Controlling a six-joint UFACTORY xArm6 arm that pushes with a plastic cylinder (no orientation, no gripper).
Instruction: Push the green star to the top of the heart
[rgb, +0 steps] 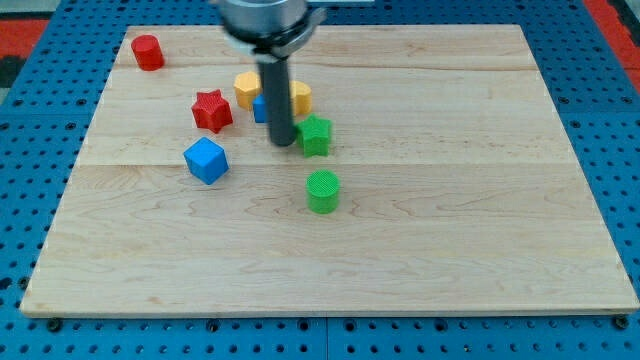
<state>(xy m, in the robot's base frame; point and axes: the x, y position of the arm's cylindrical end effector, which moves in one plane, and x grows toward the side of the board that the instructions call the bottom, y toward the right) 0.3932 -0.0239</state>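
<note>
Green cylinder sits nearest on the wooden board. Above it, the green star touches my tip on its left. No claw, only a rod. Behind: a yellow heart, partly hidden

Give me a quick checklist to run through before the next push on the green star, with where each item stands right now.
1. My tip beside the green star, on its left: ok.
2. Tip touching the star: cannot tell.
3. Heart identified: cannot tell; the yellow block above the star is half hidden by the rod.
4. Blue block behind the rod, clear of the push: cannot tell.
5. Green cylinder out of the way, below the star: ok.
6. Star well inside the board: ok.
</note>
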